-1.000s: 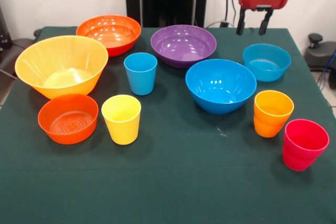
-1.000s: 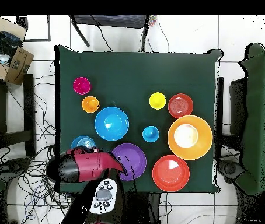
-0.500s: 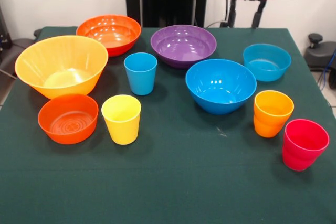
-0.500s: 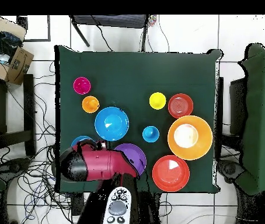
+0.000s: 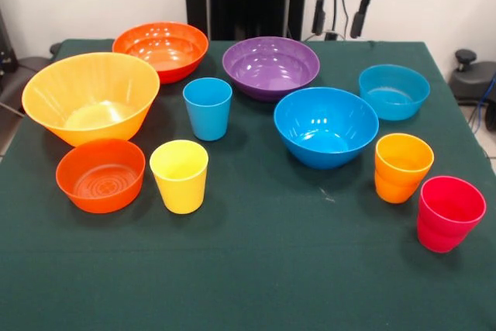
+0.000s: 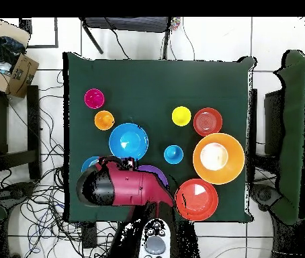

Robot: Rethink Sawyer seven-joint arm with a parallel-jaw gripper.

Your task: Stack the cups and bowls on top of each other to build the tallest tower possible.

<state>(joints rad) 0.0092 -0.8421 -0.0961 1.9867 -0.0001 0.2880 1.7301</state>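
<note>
Here, ten bright plastic pieces stand apart on a dark green table (image 5: pixel 256 269), none yet stacked, all mouth up. In the front view, the big yellow-orange bowl (image 5: pixel 91 97), deep and flared, sits at the left, with the wide orange bowl (image 5: pixel 161 50) behind it and the small orange bowl (image 5: pixel 101 175) just in front. The yellow cup (image 5: pixel 180 176) stands beside the small orange bowl; the blue cup (image 5: pixel 208 108) stands behind it, near the table's middle. The glossy purple bowl (image 5: pixel 270 67) sits at the far middle, the big blue bowl (image 5: pixel 326 126) in front of it and to the right, and the small teal bowl (image 5: pixel 394 91) near the right edge. The orange cup (image 5: pixel 402 167) and the pinkish-red cup (image 5: pixel 449 212) stand close together at the near right; both show a faint ridge round the body.

The red and black gripper (image 5: pixel 337 22) hangs high above the table, between the purple, teal and big blue bowls, its two dark fingers (image 5: pixel 318 20) spread apart and holding nothing. From overhead, the red arm (image 6: pixel 125 188) covers much of the purple bowl (image 6: pixel 156 174) and most of the teal bowl (image 6: pixel 88 163), while the other bowls and cups lie clear of it.
</note>
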